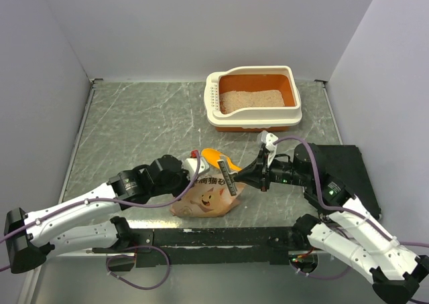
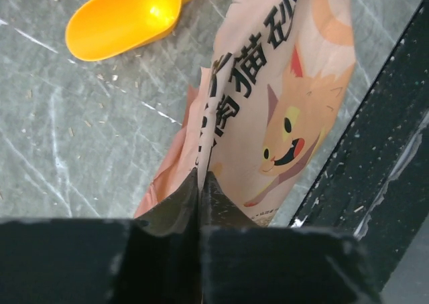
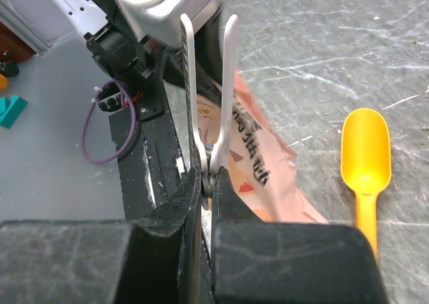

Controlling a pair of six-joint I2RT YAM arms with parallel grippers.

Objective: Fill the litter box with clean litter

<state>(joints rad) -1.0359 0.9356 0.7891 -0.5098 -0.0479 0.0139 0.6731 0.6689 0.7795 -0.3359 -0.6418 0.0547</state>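
The litter box [image 1: 295,93], cream-white outside and orange inside, stands at the back right. Pale beige clean litter [image 1: 251,100] lies in it. A tan paper bag [image 1: 208,198] with Chinese print and a cartoon cat lies at the near middle. My left gripper [image 1: 194,165] is shut on the bag's folded edge, as the left wrist view [image 2: 202,175] shows with the bag [image 2: 281,103]. My right gripper [image 1: 236,178] is shut on the pivot end of a white clip [image 3: 209,116] above the bag [image 3: 258,163].
A yellow-orange scoop [image 1: 221,160] lies on the grey table just behind the bag; it shows in both wrist views [image 2: 127,19] [image 3: 365,157]. A flat black box [image 1: 345,167] lies at the right. A black rail [image 1: 221,237] runs along the near edge.
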